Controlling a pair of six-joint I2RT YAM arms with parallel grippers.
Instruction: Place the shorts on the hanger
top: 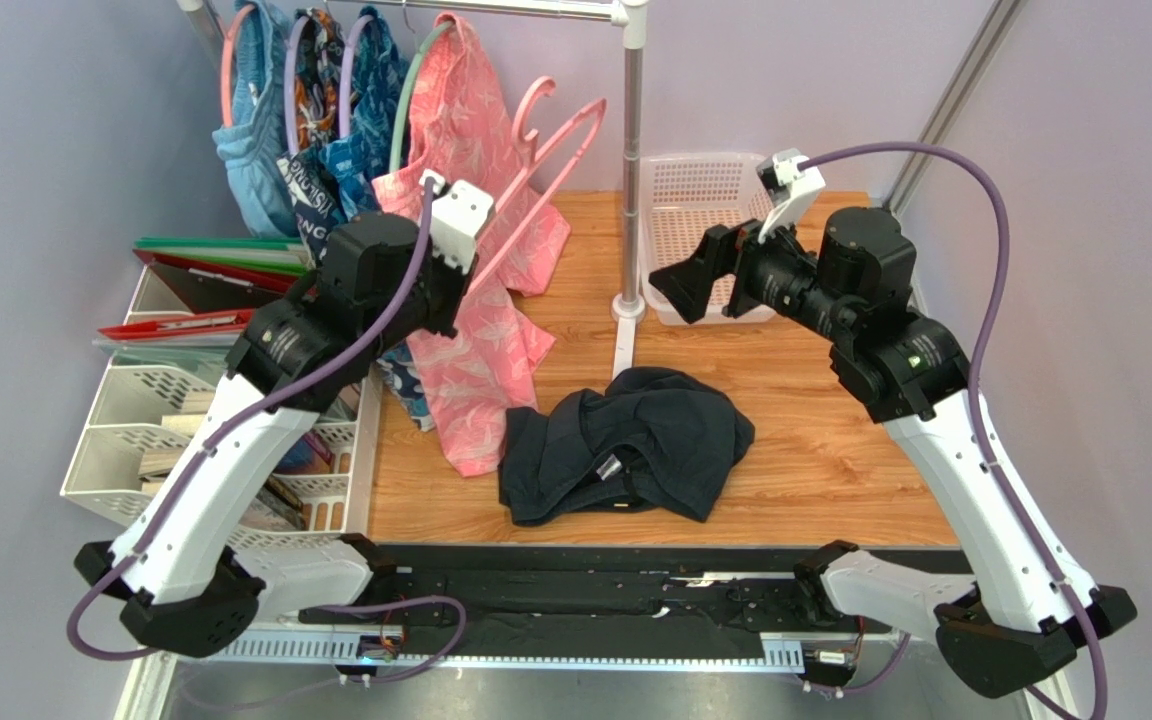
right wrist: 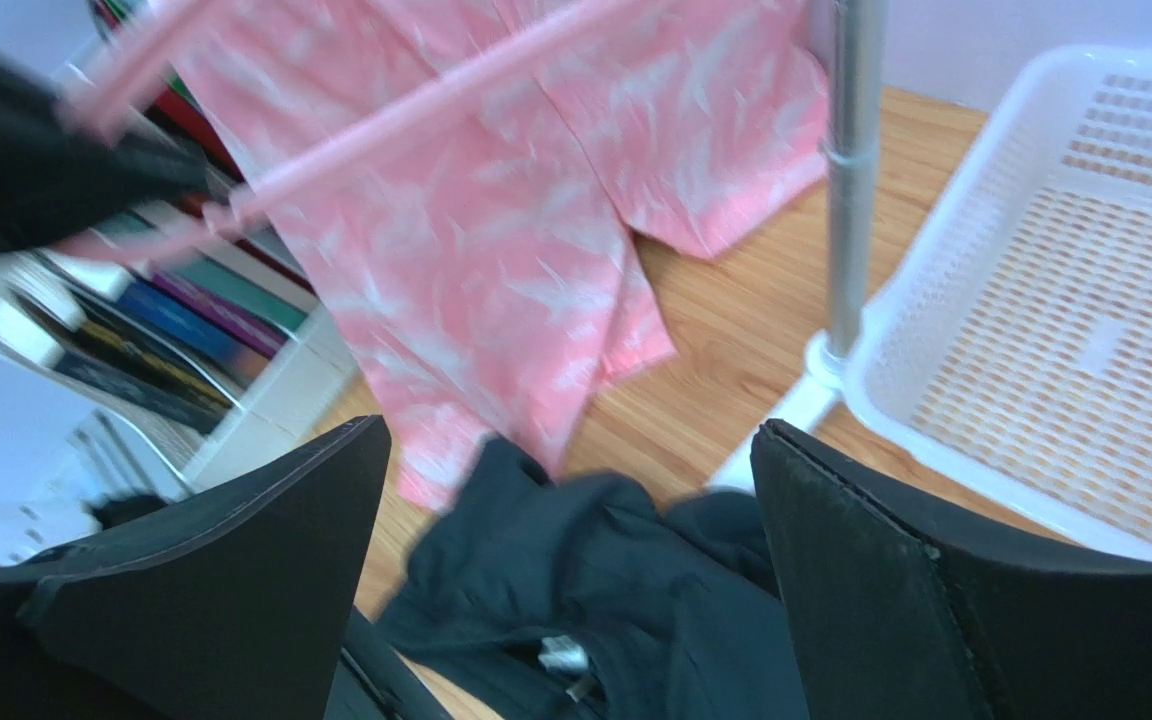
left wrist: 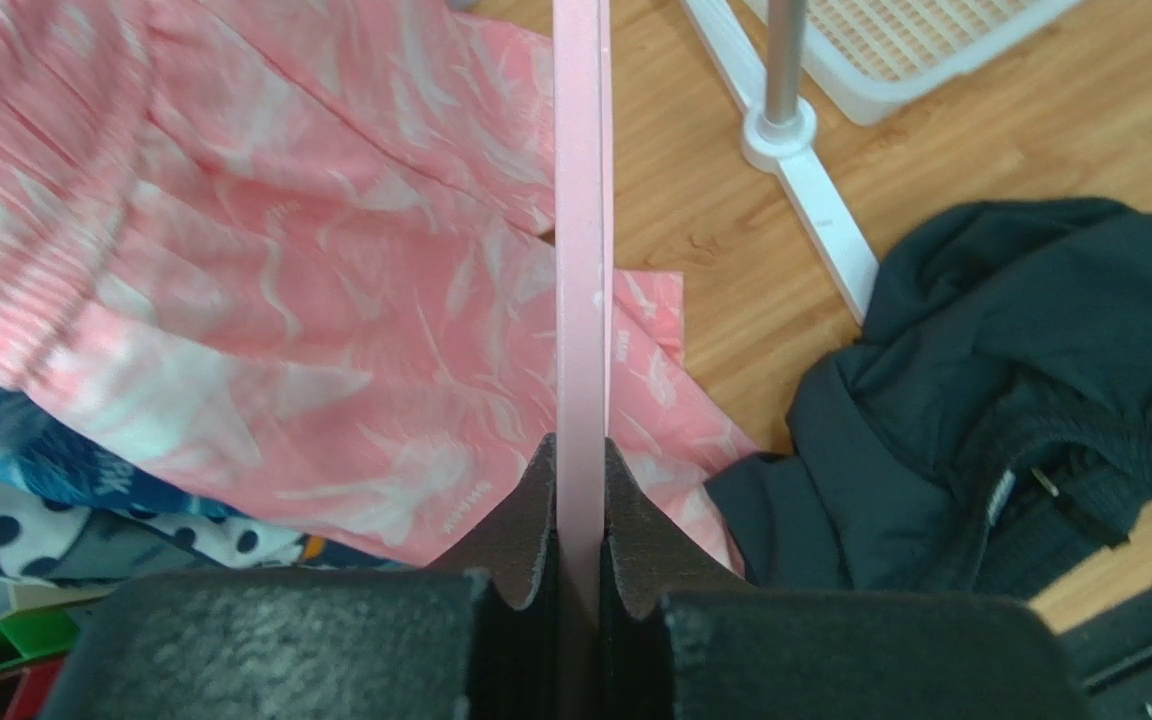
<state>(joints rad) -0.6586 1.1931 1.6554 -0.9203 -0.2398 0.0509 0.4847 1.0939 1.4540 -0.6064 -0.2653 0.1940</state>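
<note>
The black shorts (top: 627,443) lie crumpled on the wooden table, near its front edge. They also show in the left wrist view, where the shorts (left wrist: 1018,390) are at the right. My left gripper (left wrist: 579,465) is shut on a thin bar of the pink hanger (left wrist: 582,225). The hanger (top: 549,162) is held up at a slant in front of the rack, left of and above the shorts. My right gripper (top: 710,275) hovers open above and behind the shorts (right wrist: 612,585), with nothing between its fingers (right wrist: 868,555).
A pink leaf-print garment (top: 477,360) hangs from the rack down to the table, just left of the shorts. Blue patterned garments (top: 297,143) hang further left. The rack's pole (top: 632,165) and foot stand mid-table, a white basket (top: 695,195) behind it. File trays (top: 162,413) line the left edge.
</note>
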